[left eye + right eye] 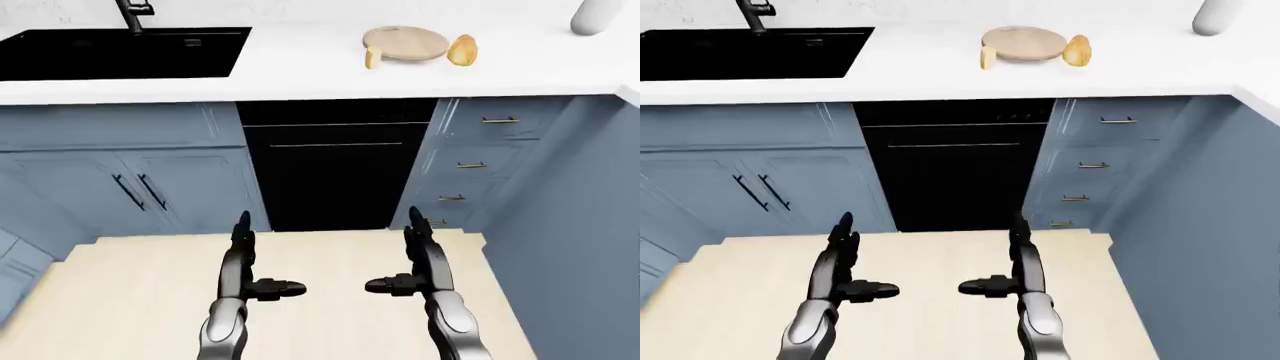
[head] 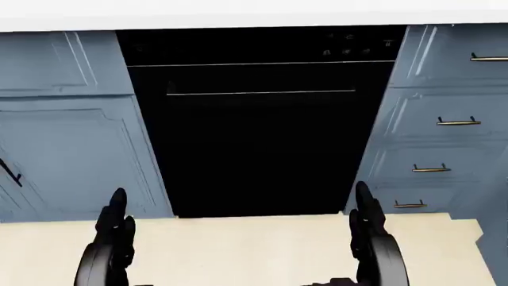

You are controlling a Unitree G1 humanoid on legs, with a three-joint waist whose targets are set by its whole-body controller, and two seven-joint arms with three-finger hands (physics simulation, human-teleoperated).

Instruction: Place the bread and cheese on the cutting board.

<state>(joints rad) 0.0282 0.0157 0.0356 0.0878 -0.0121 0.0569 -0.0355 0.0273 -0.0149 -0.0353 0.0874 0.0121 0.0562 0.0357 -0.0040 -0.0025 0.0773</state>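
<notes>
Bread, a small golden-brown loaf (image 1: 461,50), sits touching the round wooden cutting board (image 1: 405,43) on the white counter (image 1: 300,75); a yellow cheese wedge (image 1: 373,58) waits beside it. Left hand (image 1: 250,262) and right hand (image 1: 415,259) hang low, fingers spread, holding nothing, too far off to reach.

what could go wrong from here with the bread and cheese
1. The cheese and bread sit right at the cutting board rim on opposite sides; a clumsy grasp might nudge the board or knock one over.
2. Both lie well up the counter, while the left hand and right hand hang open and low over the floor, so the robot probably must step closer, and its arms may bump the counter edge.
</notes>
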